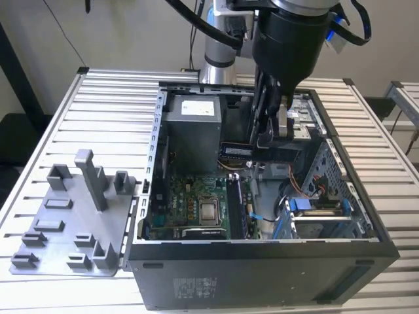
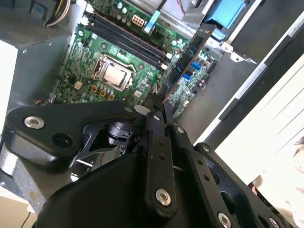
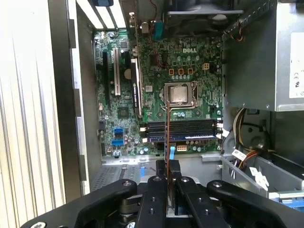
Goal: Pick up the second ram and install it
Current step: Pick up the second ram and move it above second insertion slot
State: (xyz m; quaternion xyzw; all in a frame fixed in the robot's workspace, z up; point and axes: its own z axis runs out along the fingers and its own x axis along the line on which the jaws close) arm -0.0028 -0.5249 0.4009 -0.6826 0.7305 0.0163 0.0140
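The gripper is clenched on the middle of the memory stick and hangs inside the open computer case, above the motherboard. The stick is held clear of the board and is not seated in anything. In the exterior view it reaches out on both sides of the fingers, lying roughly level.

In the first wrist view the stick shows edge-on as a thin line running out from the fingertips across the dark memory slots, which sit just beside the processor. The second wrist view shows its flat face, slanting away from the gripper over the board.

The stick's long axis appears to cross the slots' long axis rather than run along it. The slots lie below the stick, toward the near wall of the case in the exterior view. The grey tray stands outside the case, right beside it.
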